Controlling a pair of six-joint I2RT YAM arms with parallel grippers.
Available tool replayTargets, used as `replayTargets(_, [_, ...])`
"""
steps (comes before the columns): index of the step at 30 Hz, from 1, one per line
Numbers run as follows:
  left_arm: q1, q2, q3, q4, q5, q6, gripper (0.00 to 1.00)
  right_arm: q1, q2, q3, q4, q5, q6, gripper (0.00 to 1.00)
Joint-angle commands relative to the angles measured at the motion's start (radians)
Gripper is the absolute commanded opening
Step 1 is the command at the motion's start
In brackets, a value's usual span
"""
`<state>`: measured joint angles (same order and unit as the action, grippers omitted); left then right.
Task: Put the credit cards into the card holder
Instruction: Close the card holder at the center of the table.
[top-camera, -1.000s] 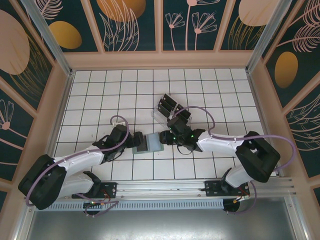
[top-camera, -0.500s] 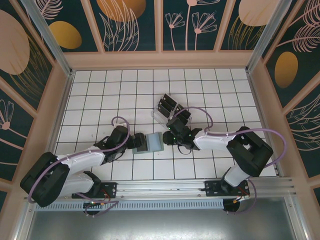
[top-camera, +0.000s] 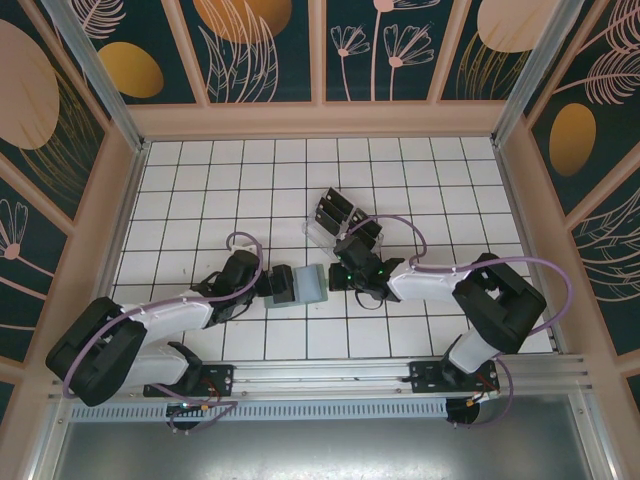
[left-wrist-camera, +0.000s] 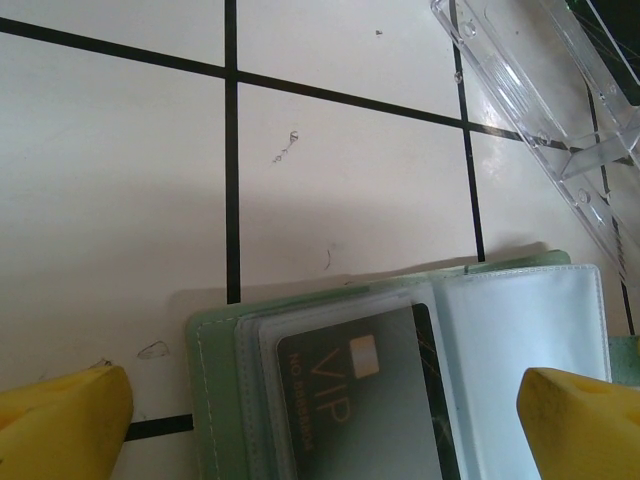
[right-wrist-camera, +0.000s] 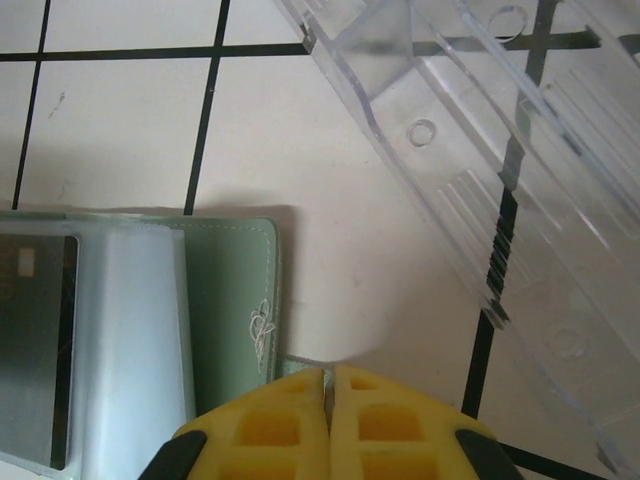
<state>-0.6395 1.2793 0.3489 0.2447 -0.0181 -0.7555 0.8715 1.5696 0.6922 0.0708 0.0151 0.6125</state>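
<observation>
A black VIP credit card (left-wrist-camera: 365, 400), likely stiff, light and slick and best pinched by a free edge, sits sleeved in the open green card holder (right-wrist-camera: 225, 300) at table centre. More black cards (top-camera: 333, 210) stand in a clear rack (right-wrist-camera: 480, 150) close by at one o'clock. The left gripper (top-camera: 275, 285) is spread wide and empty, straddling the holder's nine o'clock side. The right gripper (right-wrist-camera: 328, 385) is closed at the holder's three o'clock edge. The tiled table (top-camera: 200, 180) offers room toward ten o'clock.

Green card holder (right-wrist-camera: 225, 300) lies open, flat; black VIP card (left-wrist-camera: 360, 410) seemingly sleeved inside.
</observation>
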Motion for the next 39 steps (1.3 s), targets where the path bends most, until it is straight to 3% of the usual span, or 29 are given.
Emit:
replayTargets(1, [0.007, 0.035, 0.009, 0.050, 0.047, 0.008, 0.99, 0.015, -0.024, -0.017, 0.030, -0.028, 0.024, 0.00])
replayTargets(19, [0.007, -0.163, 0.038, 0.100, 0.177, -0.108, 0.99, 0.017, 0.005, -0.031, 0.083, -0.055, 0.043, 0.00])
replayTargets(26, [-0.006, -0.132, 0.039, 0.226, 0.239, -0.201, 0.98, 0.017, 0.007, -0.031, 0.088, -0.055, 0.046, 0.00])
replayTargets(35, [-0.106, 0.004, 0.082, 0.313, 0.202, -0.221, 0.99, 0.009, -0.008, -0.025, 0.074, -0.048, 0.047, 0.00])
replayTargets(37, [-0.120, 0.036, 0.077, 0.345, 0.193, -0.233, 0.98, 0.008, -0.029, -0.028, 0.058, -0.038, 0.049, 0.11])
replayTargets(39, [-0.128, 0.067, 0.070, 0.369, 0.184, -0.244, 0.99, 0.006, -0.059, -0.034, 0.044, -0.030, 0.051, 0.16])
